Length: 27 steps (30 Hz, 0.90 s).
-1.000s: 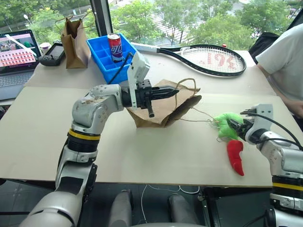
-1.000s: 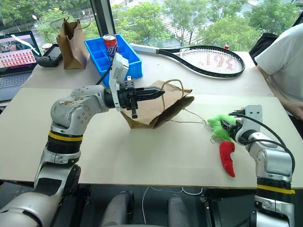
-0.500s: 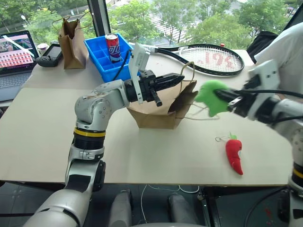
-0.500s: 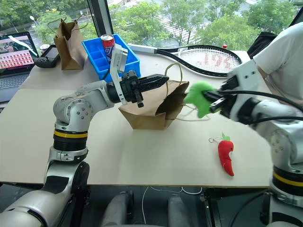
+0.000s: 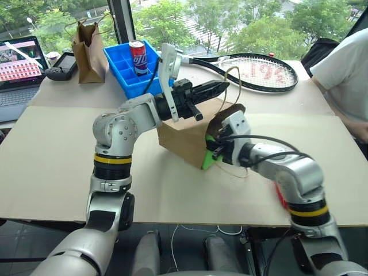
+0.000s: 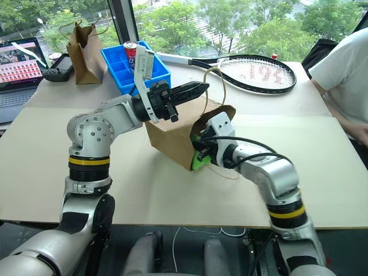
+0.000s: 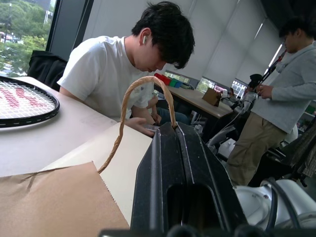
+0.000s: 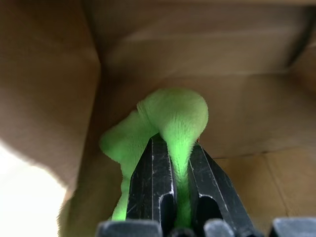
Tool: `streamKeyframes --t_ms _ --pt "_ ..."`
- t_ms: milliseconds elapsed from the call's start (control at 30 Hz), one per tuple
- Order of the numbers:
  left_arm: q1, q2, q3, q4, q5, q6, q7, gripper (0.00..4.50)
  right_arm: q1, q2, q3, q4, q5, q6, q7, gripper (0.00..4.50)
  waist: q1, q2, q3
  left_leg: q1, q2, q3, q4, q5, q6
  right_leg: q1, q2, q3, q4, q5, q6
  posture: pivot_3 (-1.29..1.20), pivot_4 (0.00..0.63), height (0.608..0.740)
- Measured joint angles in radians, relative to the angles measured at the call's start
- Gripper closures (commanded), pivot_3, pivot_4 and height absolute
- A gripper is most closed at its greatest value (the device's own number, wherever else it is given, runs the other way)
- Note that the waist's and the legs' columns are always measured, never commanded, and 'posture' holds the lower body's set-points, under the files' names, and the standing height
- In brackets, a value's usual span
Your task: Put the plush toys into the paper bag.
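The wide brown paper bag point(image 5: 181, 138) lies tilted on the table with its mouth facing right. My left gripper point(image 5: 221, 86) is shut on one of its loop handles point(image 7: 123, 113) and holds it up above the mouth. At the mouth, my right gripper point(image 8: 174, 144) is shut on the green plush toy point(image 8: 173, 113). In the right wrist view the toy sits inside the bag's brown walls point(image 8: 197, 54). In the head views a green edge point(image 5: 208, 158) pokes out at the lower lip. The red plush toy is almost hidden behind my right forearm; a red sliver point(image 5: 280, 197) shows.
At the back left stand a narrower brown bag point(image 5: 89, 43), a blue bin point(image 5: 122, 66) with a soda can point(image 5: 138, 56), a laptop point(image 5: 20, 69) and a black controller point(image 5: 63, 64). A tennis racket point(image 5: 253, 72) lies behind the bag. A person point(image 5: 345, 75) sits at the right edge.
My right gripper closed on the green toy, lifted it off the table and carried it left into the bag's mouth. My left gripper raised the handle slightly, tipping the bag more upright.
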Motion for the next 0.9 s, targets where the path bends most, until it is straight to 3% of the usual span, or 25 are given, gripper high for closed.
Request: streamKeyframes --t_ms 167,300,633,867,900 --pt "0.010 0.012 0.003 -0.030 -0.024 0.017 0.011 4.50 0.023 0.119 -0.048 0.129 -0.076 -0.179 -0.080 4.48 0.002 0.000 0.000 0.000 0.000 0.000 0.000 0.000 0.000 0.000 0.000 0.000 0.000 0.000 0.000 0.00 0.150 0.731" --pt "0.025 0.016 0.001 -0.045 -0.035 0.022 0.019 4.50 0.035 0.353 -0.188 0.218 0.008 -0.325 -0.131 4.48 -0.005 0.000 0.000 0.000 0.001 0.000 -0.001 0.000 0.000 0.000 0.001 0.000 0.001 0.000 0.000 0.00 0.150 0.731" --pt "0.050 0.026 -0.002 -0.083 -0.071 0.034 0.034 4.50 0.020 0.307 -0.149 0.354 -0.113 -0.516 -0.098 4.48 -0.004 0.000 0.000 0.000 0.001 0.000 -0.002 0.000 -0.001 0.000 0.000 -0.001 0.000 0.000 0.000 0.00 0.150 0.731" --pt "0.053 0.026 -0.006 -0.084 -0.071 0.041 0.043 4.50 0.003 0.327 -0.123 0.369 -0.119 -0.549 -0.073 4.48 -0.021 0.000 0.000 0.000 0.001 -0.001 -0.003 0.000 -0.001 0.000 0.001 -0.001 0.000 0.000 0.000 0.00 0.150 0.731" --pt "0.053 0.026 -0.006 -0.084 -0.071 0.041 0.045 4.50 0.004 0.329 -0.113 0.369 -0.120 -0.542 -0.071 3.69 -0.022 0.000 0.000 0.000 0.001 -0.001 -0.003 0.000 -0.001 0.000 0.001 -0.001 0.000 0.000 0.000 0.00 0.150 0.731"
